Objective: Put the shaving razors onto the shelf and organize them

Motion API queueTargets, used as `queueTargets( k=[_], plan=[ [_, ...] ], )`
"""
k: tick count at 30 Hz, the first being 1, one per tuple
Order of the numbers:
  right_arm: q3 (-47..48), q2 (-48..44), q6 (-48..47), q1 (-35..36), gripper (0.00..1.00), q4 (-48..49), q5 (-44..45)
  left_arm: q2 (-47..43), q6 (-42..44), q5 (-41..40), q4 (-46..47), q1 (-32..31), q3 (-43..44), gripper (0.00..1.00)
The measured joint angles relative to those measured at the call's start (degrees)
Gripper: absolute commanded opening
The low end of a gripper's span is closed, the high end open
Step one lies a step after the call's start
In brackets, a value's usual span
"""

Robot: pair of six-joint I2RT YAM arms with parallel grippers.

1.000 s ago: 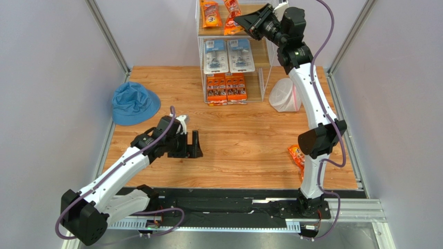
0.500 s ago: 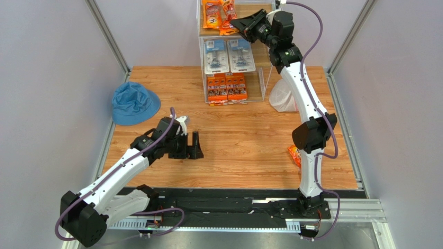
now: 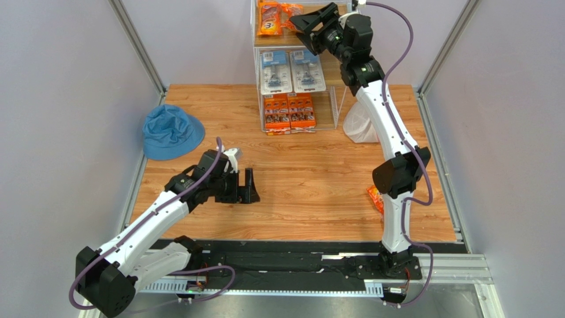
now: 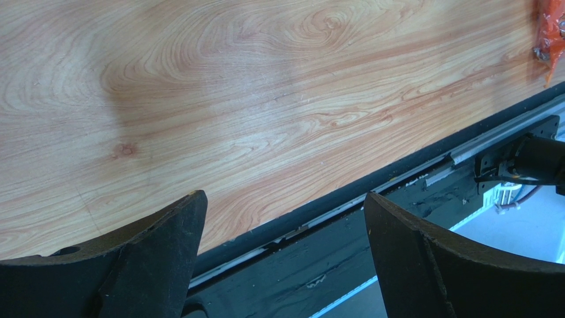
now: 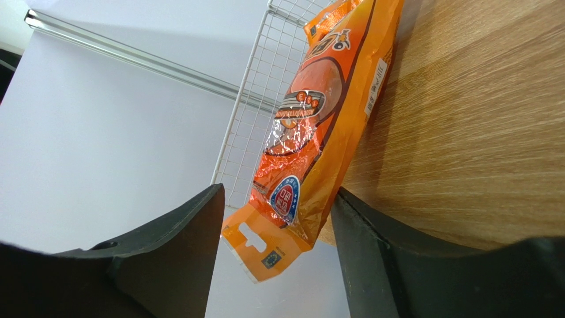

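At the top wooden board of the tall white wire-frame shelf (image 3: 333, 73), the right gripper (image 3: 308, 18) is held with jaws parted, the left gripper (image 4: 282, 205) is spread wide, and a long narrow orange razor bag (image 5: 318, 126) is laid between the right jaws.

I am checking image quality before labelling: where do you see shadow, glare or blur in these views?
Top view: even light, sharp, no hard shadows. Left wrist view: one soft dark shadow on the table, towards the upper left. Right wrist view: white glare on the bag film; the right fingers are dark, with little detail.
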Motion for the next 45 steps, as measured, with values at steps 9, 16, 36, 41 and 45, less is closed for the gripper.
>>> queueTargets(
  k=[9,16,36,41,45],
  plan=[
    [-8.1,-6.3,-1.3,1.2,0.78,-0.3,3.3,-0.4,0.0,0.5,0.2,0.0,-0.2,0.96],
    [-14.0,-11.9,-2.6,1.4,0.79,-2.3,4.8,-0.5,0.0,0.9,0.7,0.0,-0.5,0.96],
    [-16.6,-12.9,-2.8,1.4,0.28,-3.2,4.5,-0.5,0.0,1.8,1.8,0.0,-0.9,0.95],
    [-7.6,-8.7,-2.5,1.4,0.28,-3.1,3.7,-0.5,0.0,1.9,2.2,0.0,-1.4,0.95],
    [0.7,-3.3,-1.5,1.3,0.28,-3.0,2.4,-0.5,0.0,2.0,2.2,0.0,-1.5,0.94]
  ],
)
